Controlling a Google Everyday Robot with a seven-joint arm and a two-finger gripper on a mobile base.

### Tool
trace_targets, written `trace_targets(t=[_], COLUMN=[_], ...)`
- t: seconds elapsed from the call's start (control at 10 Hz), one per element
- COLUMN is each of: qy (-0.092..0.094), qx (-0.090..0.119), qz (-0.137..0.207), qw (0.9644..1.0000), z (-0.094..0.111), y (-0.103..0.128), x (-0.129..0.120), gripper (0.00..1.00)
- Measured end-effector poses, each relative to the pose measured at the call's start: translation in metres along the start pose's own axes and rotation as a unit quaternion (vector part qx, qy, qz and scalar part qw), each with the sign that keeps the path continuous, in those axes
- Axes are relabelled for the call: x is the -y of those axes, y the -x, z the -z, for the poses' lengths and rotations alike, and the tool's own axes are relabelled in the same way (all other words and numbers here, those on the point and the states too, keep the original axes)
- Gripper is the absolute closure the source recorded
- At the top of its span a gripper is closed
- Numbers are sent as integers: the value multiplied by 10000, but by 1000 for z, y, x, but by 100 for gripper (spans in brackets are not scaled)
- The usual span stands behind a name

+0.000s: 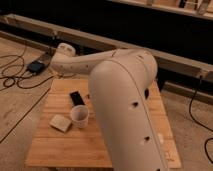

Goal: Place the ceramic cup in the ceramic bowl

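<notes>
Cup (80, 116): a small white cylinder with no handle showing, standing upright with its mouth up and a pale inside. It sits on a wooden slatted table (75, 147), left of centre and free of any grip.

Just beside it on the left lies a pale, flattish block (60, 122). A flat black rectangle (76, 98) lies on the wood close behind the cup.

A thick, off-white robot arm (127, 110) fills the middle and right of the view. It rises from the lower edge, bends, and reaches back to the left to a rounded joint above the table's far left corner. It hides much of the tabletop.

Only a dark sliver of the bowl (146, 93) shows at the arm's right edge, on the far right part of the table, well apart from the cup.

The gripper is out of sight, either behind the arm or outside the view, so I cannot tell whether it is open or closed.

On the floor to the left lie dark cables (15, 80) and a small black box (36, 66).
</notes>
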Motion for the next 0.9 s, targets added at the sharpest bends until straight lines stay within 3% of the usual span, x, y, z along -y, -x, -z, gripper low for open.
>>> trace_targets(t=[0.2, 0.6, 0.9], qy=[-69, 41, 125], qx=[-100, -538, -773], qz=[133, 148, 180], qw=[9998, 9984, 9968], z=[24, 55, 72], y=[-31, -103, -134], x=[0, -20, -31], gripper=[20, 20, 20])
